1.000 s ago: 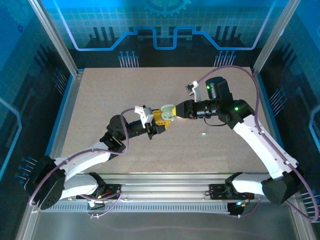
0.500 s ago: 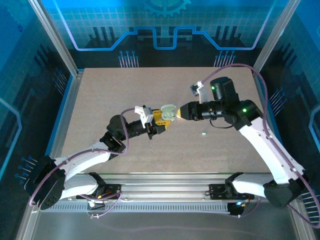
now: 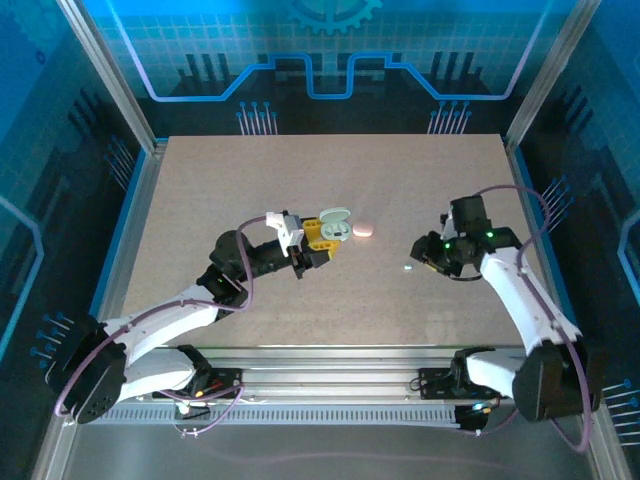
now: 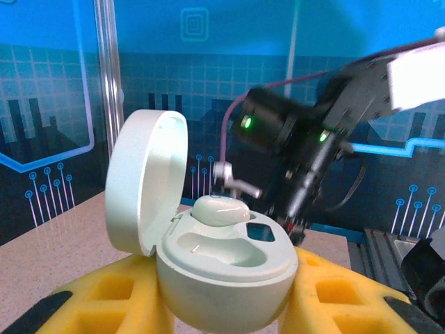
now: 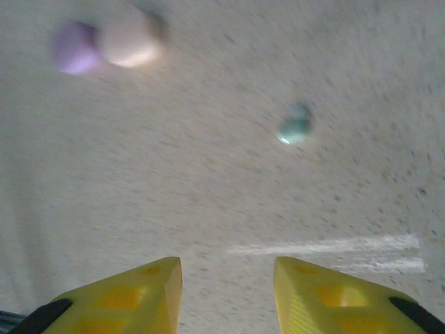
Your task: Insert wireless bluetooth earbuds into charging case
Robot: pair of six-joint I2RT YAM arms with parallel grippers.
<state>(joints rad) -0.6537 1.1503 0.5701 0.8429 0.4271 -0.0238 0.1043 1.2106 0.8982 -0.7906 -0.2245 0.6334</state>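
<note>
My left gripper [image 3: 322, 235] is shut on the open mint charging case [image 3: 333, 226], its yellow fingers [image 4: 83, 299] pressed on both sides of the case [image 4: 229, 278]. The lid stands up on the left. One pale earbud [image 4: 219, 209] sits in the far slot, and the near slot [image 4: 222, 250] is empty. A tiny mint earbud [image 3: 408, 267] lies on the table. My right gripper [image 3: 420, 250] hovers just right of it, open, with nothing between its fingers. In the right wrist view that earbud [image 5: 295, 129] lies ahead of the gripper [image 5: 228, 278], slightly to the right.
A pink oval pebble [image 3: 363, 231] rests on the table right of the held case. The right wrist view shows it blurred [image 5: 128, 35] with a purplish lump [image 5: 73, 47] beside it. The brown table [image 3: 250, 170] has blue walls around it.
My right gripper has pulled away from the case, swung right and down toward the table near the mint earbud, and opened. The pink pebble has come into sight. The left arm barely moved.
</note>
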